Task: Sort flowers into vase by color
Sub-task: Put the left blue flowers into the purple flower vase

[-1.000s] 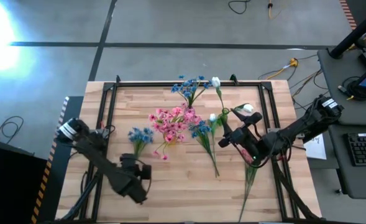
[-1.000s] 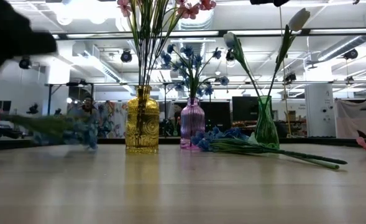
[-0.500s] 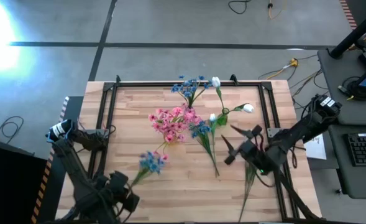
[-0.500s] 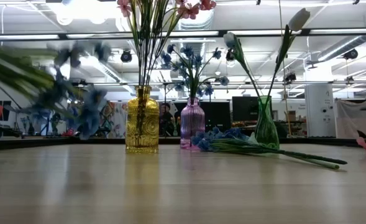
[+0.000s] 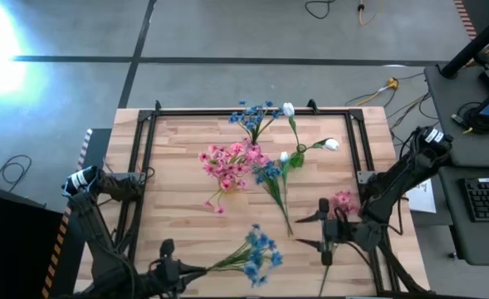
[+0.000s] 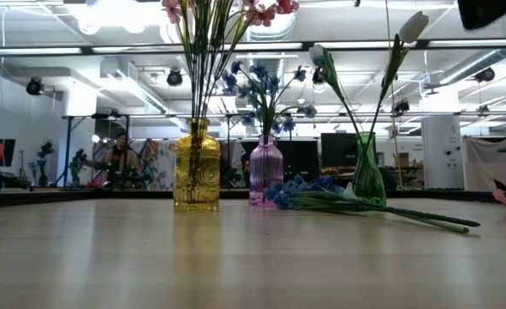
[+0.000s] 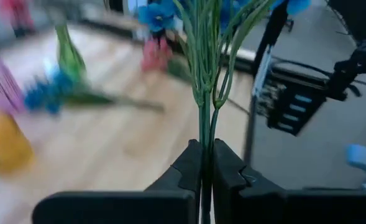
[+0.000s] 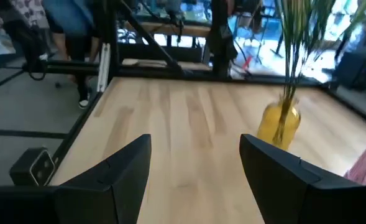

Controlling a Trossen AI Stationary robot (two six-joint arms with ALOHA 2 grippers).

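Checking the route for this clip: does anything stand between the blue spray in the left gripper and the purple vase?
The left gripper holds the blue spray at the table's near edge. A loose blue spray lies on the table roughly between it and the purple vase.

The left arm reached along the near left edge of the worktop, its forearm low and pointed toward the middle. The left gripper (image 5: pixel 171 270) was clamped, its fingers (image 7: pixel 192 167) pressed together with only a thin green stem (image 7: pixel 203 124) between them. The right arm bent in from the right side, elbow raised, wrist turned back toward the left. The right gripper (image 5: pixel 310 232) hovered over the near right part of the worktop, fingers (image 8: pixel 123 168) spread wide and empty.
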